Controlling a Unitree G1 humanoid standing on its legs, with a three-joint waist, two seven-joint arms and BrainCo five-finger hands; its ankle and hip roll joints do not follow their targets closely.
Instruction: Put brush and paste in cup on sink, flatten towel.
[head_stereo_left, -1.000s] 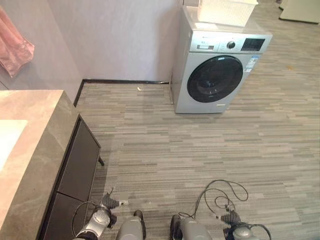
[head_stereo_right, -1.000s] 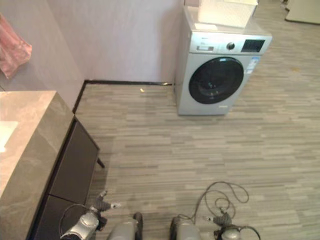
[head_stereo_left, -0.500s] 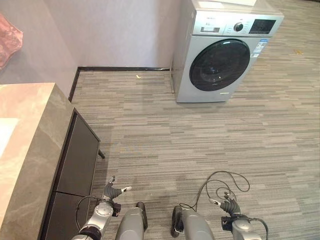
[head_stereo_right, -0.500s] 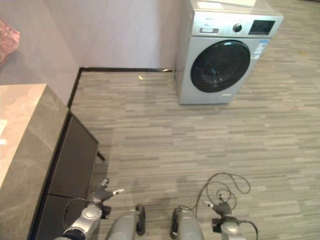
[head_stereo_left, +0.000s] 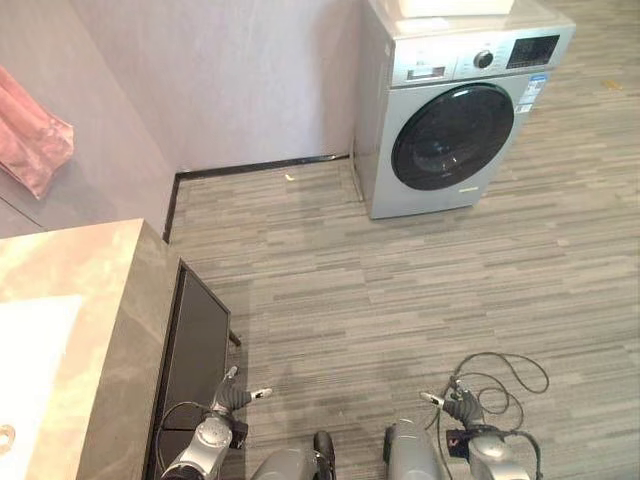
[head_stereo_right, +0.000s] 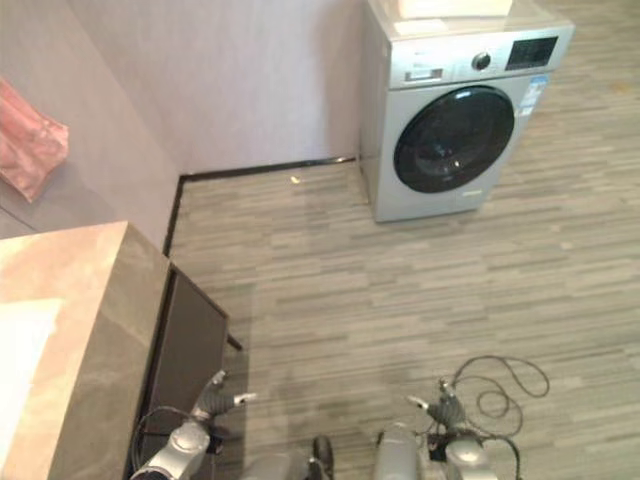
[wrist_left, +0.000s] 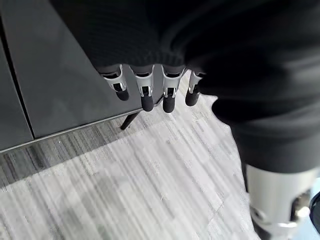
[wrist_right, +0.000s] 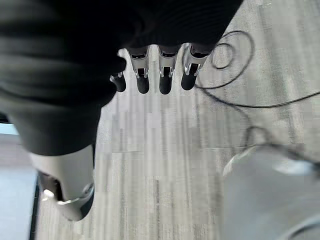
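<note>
A pink towel (head_stereo_left: 32, 142) hangs bunched on the wall at the upper left. Below it stands a stone-look counter (head_stereo_left: 110, 300) with a white sink basin (head_stereo_left: 30, 350) set into it, at the lower left. My left hand (head_stereo_left: 232, 398) hangs low beside the counter's dark cabinet front, fingers (wrist_left: 145, 95) relaxed and holding nothing. My right hand (head_stereo_left: 455, 408) hangs low over the floor on the other side, fingers (wrist_right: 162, 75) likewise relaxed and empty.
A dark cabinet (head_stereo_left: 197, 345) fills the space under the counter. A silver washing machine (head_stereo_left: 455, 110) stands against the back wall at the upper right, with a white basket (head_stereo_right: 450, 6) on top. Grey plank floor (head_stereo_left: 380, 290) lies between them.
The camera has turned, so the whole picture has shifted: the counter, sink and towel show more at the left. Both hands still hang low, open and empty.
</note>
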